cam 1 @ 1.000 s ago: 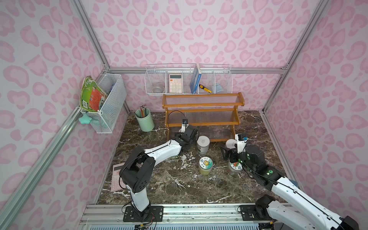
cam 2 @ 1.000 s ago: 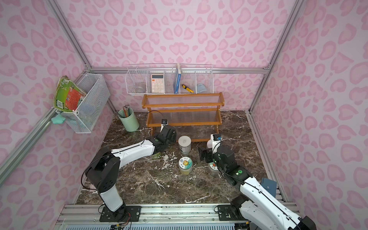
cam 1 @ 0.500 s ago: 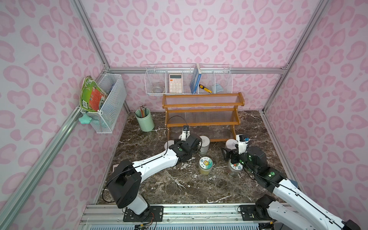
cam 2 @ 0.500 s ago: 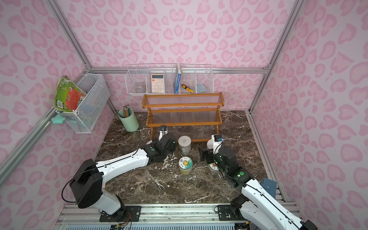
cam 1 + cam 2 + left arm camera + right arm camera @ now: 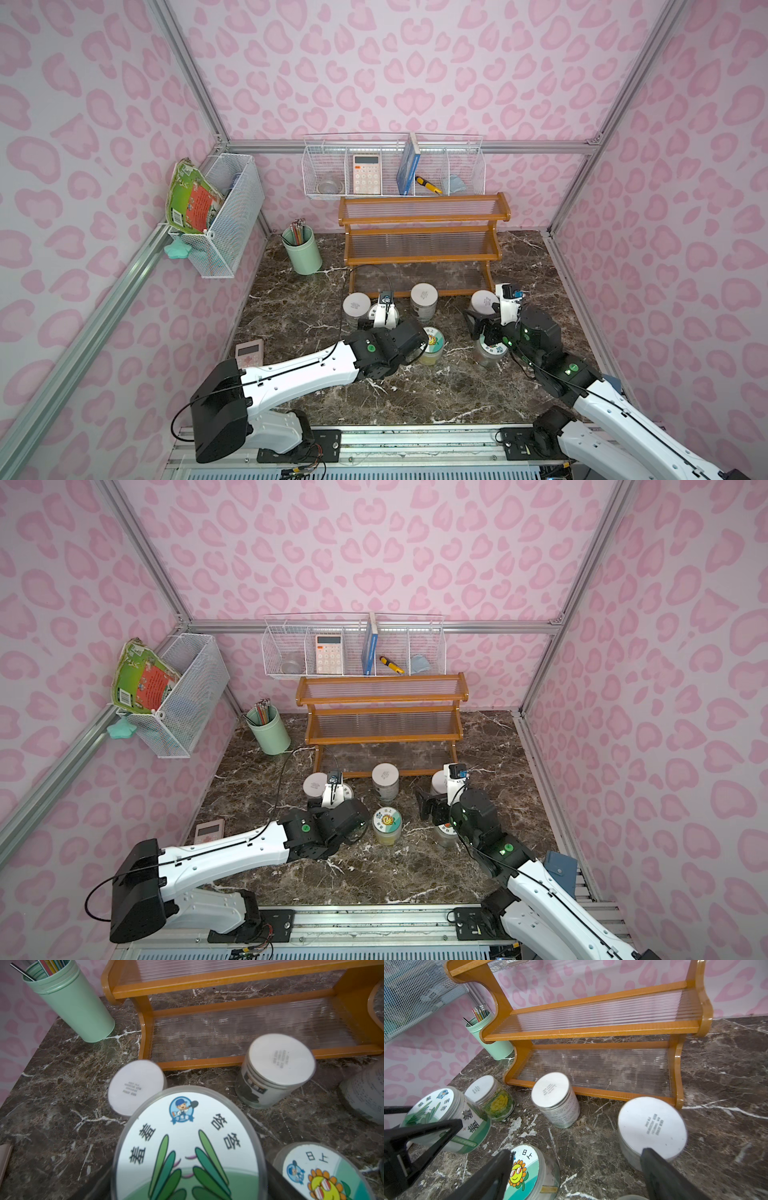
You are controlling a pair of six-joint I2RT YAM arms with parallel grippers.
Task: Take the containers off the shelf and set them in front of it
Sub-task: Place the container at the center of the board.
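Note:
The shelf (image 5: 424,230) (image 5: 591,1030) has nothing on any tier. My left gripper (image 5: 379,321) (image 5: 187,1184) is shut on a container with a green-leaf lid (image 5: 187,1142) (image 5: 444,1118), low over the table in front of the shelf. Three plain-lidded containers stand along the shelf's front: one (image 5: 356,304), another (image 5: 424,294) and a third (image 5: 483,300). A sunflower-lidded container (image 5: 433,343) (image 5: 527,1167) stands nearer me. My right gripper (image 5: 484,326) (image 5: 577,1167) is open over bare table between the sunflower container and the third plain one. Another container (image 5: 490,353) sits partly under the right arm.
A mint-green pencil cup (image 5: 302,251) stands left of the shelf. A small pink calculator (image 5: 249,353) lies at the table's left edge. White wire baskets hang on the back wall (image 5: 392,170) and the left wall (image 5: 224,220).
My left arm has drawn back from the shelf toward the table's front, carrying the green-leaf container with it. The right arm has stayed in place, open.

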